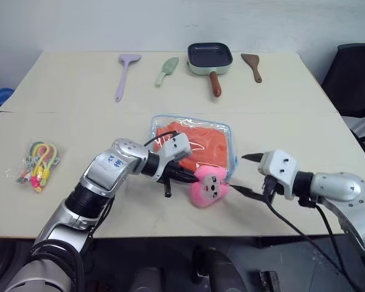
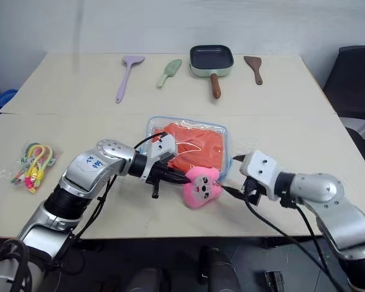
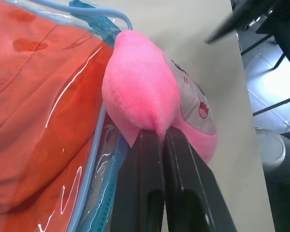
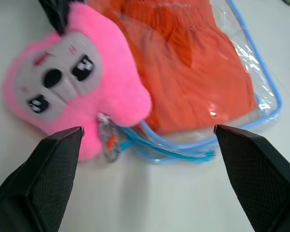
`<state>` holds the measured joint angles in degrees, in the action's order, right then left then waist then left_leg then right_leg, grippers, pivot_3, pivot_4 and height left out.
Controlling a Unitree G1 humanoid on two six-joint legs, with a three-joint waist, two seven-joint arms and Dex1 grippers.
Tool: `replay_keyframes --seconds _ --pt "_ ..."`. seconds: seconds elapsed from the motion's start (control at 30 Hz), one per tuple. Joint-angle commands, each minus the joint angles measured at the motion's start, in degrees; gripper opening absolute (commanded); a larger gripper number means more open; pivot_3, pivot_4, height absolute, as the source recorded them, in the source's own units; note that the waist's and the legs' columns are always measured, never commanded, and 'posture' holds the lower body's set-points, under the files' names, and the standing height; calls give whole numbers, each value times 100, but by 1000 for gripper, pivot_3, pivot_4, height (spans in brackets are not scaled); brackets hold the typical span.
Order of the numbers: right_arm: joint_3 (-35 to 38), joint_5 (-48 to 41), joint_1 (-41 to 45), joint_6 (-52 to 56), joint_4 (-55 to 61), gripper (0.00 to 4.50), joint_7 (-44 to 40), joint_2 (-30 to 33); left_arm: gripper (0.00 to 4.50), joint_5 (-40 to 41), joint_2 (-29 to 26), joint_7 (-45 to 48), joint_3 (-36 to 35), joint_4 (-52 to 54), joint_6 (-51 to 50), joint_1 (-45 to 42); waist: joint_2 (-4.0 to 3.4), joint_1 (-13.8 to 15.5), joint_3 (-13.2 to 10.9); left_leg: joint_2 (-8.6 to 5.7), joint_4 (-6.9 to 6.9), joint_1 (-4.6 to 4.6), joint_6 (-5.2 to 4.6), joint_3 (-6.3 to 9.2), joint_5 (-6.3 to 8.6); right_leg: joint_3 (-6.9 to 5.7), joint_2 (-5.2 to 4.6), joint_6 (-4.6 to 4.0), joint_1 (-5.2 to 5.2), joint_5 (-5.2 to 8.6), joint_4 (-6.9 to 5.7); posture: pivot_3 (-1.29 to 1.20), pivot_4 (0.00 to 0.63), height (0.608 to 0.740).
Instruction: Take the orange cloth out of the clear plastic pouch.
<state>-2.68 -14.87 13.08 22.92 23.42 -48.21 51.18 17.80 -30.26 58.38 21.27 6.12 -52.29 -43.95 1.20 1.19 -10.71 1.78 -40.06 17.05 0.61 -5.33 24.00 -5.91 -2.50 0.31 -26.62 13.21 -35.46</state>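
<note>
Left eye view: the clear plastic pouch [image 1: 191, 143] lies flat mid-bench, the orange cloth [image 1: 198, 146] still sealed inside, its long side running across the robot's front. The left pincer [image 1: 185, 176] is clamped on the pink plush charm [image 1: 208, 185] at the pouch's near corner. The right pincer [image 1: 248, 175], spread wide and empty, sits just right of that corner, facing the zip end; the plush crowds its path. Pan [image 1: 210, 59], spatulas and band packet [image 1: 36, 164] lie well apart.

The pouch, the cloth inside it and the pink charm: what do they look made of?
The clear plastic pouch: glossy see-through plastic with glare streaks and light-blue trim. The orange cloth: soft matte fabric, folded and wrinkled. The pink plush charm: fuzzy plush, likely stuffed.
</note>
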Motion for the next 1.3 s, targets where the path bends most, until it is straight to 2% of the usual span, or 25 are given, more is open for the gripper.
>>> replay_keyframes --seconds 0.03,0.23,0.47,0.6,0.67,0.73,0.87,1.07,1.3 --pt "-257 473 377 -756 -565 4500 -291 29 56 2 -146 45 -96 116 107 -28 0 2 0 2 0 0 0 0 0 0 -2 0 -1 0 0 0 150 740" --pt "-633 909 900 -1634 -1538 4500 -615 -195 56 28 -230 -42 -141 190 57 2 0 3 0 5 -2 1 1 1 -1 -2 -5 0 -1 0 -5 0 150 740" --pt "-937 1388 1220 -2389 -2236 2256 -744 -460 0 88 -229 -188 -217 419 -25 125 -2 1 -1 11 -3 1 2 1 -2 -2 -8 0 -1 0 -11 0 150 740" --pt "-1022 1531 1307 -2649 -2484 2256 -798 -590 0 101 -216 -253 -253 447 -59 128 -2 -1 -1 12 -3 1 4 1 -2 -2 -7 0 -1 0 -13 0 150 740" --pt "-1001 1531 1344 -2761 -2565 1919 -837 -641 0 102 -230 -260 -249 456 -52 138 -2 -1 -1 12 -3 1 4 1 -3 -2 -7 0 -1 0 -14 0 150 740" --pt "-980 1525 1372 -2828 -2616 1392 -908 -652 0 87 -269 -264 -251 441 -40 159 -2 -1 -1 13 -3 0 5 1 -3 -3 -7 0 -1 0 -15 0 150 740" --pt "-911 1533 1380 -2997 -2669 24 -1039 -560 0 38 -443 -268 -309 407 -2 267 -2 -4 -1 13 -3 0 5 1 -3 -2 -7 0 -1 0 -16 0 150 740" --pt "-820 1605 1435 -3334 -2829 24 -1189 -330 0 -25 -966 -287 -632 372 146 610 -3 -13 -2 14 -3 -2 5 2 -3 -3 -8 0 -1 0 -15 0 150 740" --pt "-794 1622 1458 -3740 -2967 24 -1321 -169 0 19 -1524 -445 -1376 265 100 970 -4 -14 -2 15 -3 -2 5 2 -3 -4 -10 0 -1 0 -13 0 150 740"
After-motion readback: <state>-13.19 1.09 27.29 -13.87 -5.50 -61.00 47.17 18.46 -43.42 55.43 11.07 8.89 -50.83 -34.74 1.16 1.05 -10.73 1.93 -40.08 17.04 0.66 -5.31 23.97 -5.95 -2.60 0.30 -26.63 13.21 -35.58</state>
